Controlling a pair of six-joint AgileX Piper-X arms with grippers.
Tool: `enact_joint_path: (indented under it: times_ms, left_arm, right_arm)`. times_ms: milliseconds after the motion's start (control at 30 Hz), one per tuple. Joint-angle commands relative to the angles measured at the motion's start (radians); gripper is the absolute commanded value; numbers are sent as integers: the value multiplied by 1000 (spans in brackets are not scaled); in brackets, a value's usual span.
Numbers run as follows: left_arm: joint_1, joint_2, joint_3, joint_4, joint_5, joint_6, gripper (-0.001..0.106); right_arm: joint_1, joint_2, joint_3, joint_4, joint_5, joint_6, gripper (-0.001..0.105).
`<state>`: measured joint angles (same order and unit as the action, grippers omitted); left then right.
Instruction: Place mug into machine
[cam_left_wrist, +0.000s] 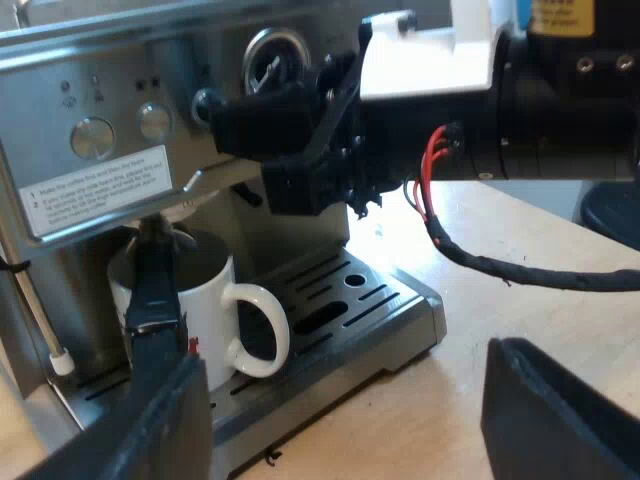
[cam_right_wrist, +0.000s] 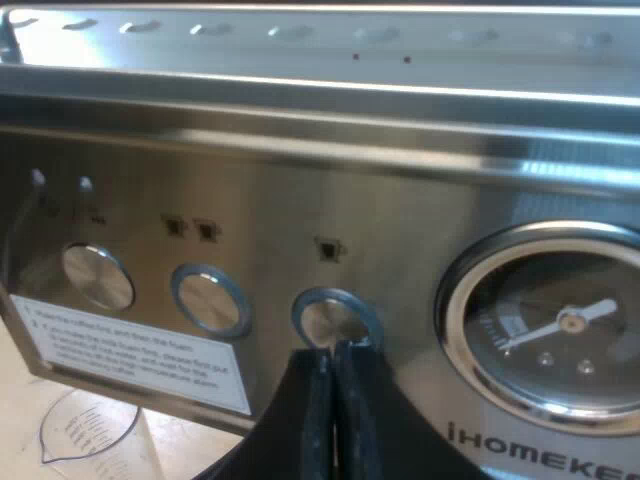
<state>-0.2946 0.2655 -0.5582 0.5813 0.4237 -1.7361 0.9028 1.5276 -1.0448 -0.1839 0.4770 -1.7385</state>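
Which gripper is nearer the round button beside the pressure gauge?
Right. The right gripper, shut, is at the round button; the left gripper hangs open down by the drip tray and mug.

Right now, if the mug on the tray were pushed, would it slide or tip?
The mug looks like glazed ceramic, so probably stiff, fairly heavy and breakable. It stands upright on the slotted tray, so a low push would likely slide it with some catching; a high push might tip it.

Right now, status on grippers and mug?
Left gripper open, near drip tray. Right gripper shut, at a round button. White mug on drip tray. Holder handle in front of it.
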Motion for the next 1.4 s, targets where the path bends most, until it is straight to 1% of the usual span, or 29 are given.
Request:
enact_joint_path:
  times_ms: [33, 433, 500, 767, 933, 1033, 1133, 1200, 1233, 1267, 1300, 1367, 1400]
  left_arm:
    - [-5, 17, -5, -35, 1, -18, 60]
    - [-5, 25, -5, -58, 14, -18, 60]
    - [-5, 25, -5, -66, 13, -18, 60]
    - [-5, 25, -5, -70, 13, -18, 60]
    - [-5, 25, -5, -70, 13, -18, 60]
    - [-5, 25, -5, -70, 13, -18, 60]
    - [-5, 25, -5, -70, 30, -18, 60]
    - [-5, 25, -11, -70, 46, -18, 60]
    - [-5, 25, -15, -70, 46, -18, 60]
    - [-5, 25, -18, -70, 46, -18, 60]
    - [-5, 25, -21, -70, 46, -18, 60]
    - [-5, 25, -25, -70, 46, -18, 60]
    - [-5, 25, -27, -70, 46, -18, 60]
  right_arm:
    - [-3, -7, -11, -6, -39, -1, 0]
    - [-34, -7, -11, -14, -47, 1, 0]
    - [-45, -7, -11, -15, -47, 15, 0]
    - [-53, -7, -11, -15, -49, 15, 0]
    - [-46, -12, -11, 6, -101, 15, 0]
    - [-26, -33, -11, 66, -121, 15, 0]
    - [-3, -65, -11, 130, -101, 15, 0]
    - [18, -94, -11, 171, -62, 12, 0]
    - [32, -112, -11, 193, -28, 8, 0]
    - [39, -118, -11, 202, -17, 7, 0]
    - [49, -138, -11, 224, 7, 7, 3]
    - [60, -166, -11, 273, 20, 7, 12]
    - [60, -180, -11, 298, 19, 7, 22]
